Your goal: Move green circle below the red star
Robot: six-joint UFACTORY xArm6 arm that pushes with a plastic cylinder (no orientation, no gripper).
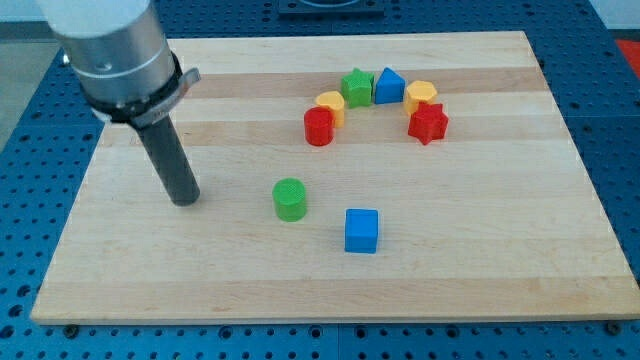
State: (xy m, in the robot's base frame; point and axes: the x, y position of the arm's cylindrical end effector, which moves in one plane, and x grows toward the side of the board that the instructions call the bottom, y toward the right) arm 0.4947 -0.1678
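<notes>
The green circle (290, 199) is a short green cylinder standing on the wooden board (480, 270), a little left of the middle. The red star (428, 123) lies toward the view's upper right, at the right end of an arc of blocks. The green circle is well to the left of the star and lower in the view. My tip (185, 200) rests on the board to the left of the green circle, at about the same height in the view, with a clear gap between them.
The arc holds a red cylinder (318, 127), a yellow block (331, 105), a green star (356, 87), a blue block (388, 86) and a yellow block (421, 96). A blue cube (361, 230) sits just lower right of the green circle.
</notes>
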